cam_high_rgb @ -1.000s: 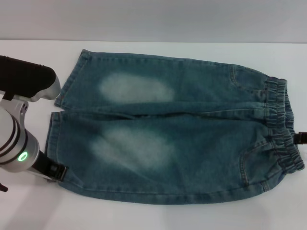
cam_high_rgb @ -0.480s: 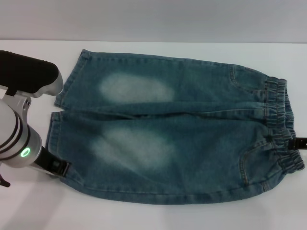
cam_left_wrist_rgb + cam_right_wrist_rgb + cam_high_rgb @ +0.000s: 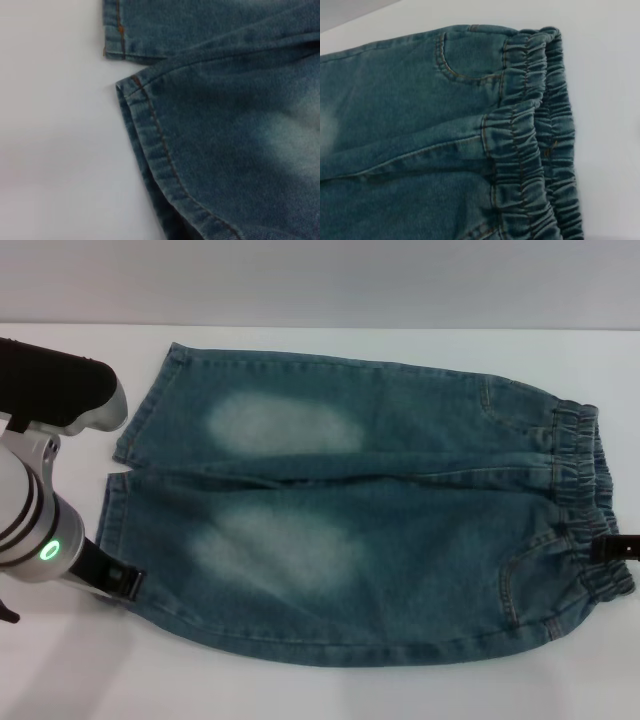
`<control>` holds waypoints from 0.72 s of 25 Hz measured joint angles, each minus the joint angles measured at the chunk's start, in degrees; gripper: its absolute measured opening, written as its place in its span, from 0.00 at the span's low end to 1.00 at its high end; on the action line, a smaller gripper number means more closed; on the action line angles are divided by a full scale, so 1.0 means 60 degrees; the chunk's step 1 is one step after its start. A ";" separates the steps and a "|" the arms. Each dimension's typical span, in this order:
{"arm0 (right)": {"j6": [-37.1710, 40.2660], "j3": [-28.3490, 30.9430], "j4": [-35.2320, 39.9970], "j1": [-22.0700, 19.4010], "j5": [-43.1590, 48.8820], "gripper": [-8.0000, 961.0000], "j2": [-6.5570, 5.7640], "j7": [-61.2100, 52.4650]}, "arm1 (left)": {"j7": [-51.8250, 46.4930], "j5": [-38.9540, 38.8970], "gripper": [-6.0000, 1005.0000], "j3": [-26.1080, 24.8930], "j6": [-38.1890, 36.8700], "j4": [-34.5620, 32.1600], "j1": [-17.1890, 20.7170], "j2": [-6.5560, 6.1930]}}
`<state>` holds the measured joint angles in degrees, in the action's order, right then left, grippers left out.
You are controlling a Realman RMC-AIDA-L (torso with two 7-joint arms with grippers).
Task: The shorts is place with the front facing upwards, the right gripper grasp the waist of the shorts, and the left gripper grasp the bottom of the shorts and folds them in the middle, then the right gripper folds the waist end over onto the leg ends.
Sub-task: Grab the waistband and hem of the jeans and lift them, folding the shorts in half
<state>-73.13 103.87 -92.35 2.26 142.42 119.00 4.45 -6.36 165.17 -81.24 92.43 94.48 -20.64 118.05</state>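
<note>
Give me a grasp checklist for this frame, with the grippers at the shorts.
1. The shorts lie flat, front up: ok, pockets and faded patches show.
2. The left gripper sits at the near leg's hem: ok.
3. The right gripper sits at the waist: ok, only its tip shows at the band.
4. Fingers open on both: cannot tell.
5. Fabric already pinched: cannot tell.
6. Both leg hems aligned: ok, narrow gap between.

Left gripper (image 3: 118, 582) low at left, right gripper (image 3: 620, 548) at right edge.
</note>
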 joint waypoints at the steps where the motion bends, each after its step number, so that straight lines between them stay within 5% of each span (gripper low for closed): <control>1: 0.0026 -0.0015 0.0030 0.0010 -0.0002 0.83 0.0000 0.0001 | 0.0009 -0.0006 0.09 -0.0036 -0.0007 -0.0007 -0.0005 0.0004; 18: 0.0164 -0.0092 0.0550 0.0310 -0.0021 0.75 -0.0015 0.0018 | 0.0063 -0.0007 0.09 -0.0118 -0.0067 -0.0057 -0.0085 0.0001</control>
<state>-72.15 103.32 -89.05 4.13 142.29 118.92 4.56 -5.98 165.13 -81.94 92.03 94.14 -21.15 118.06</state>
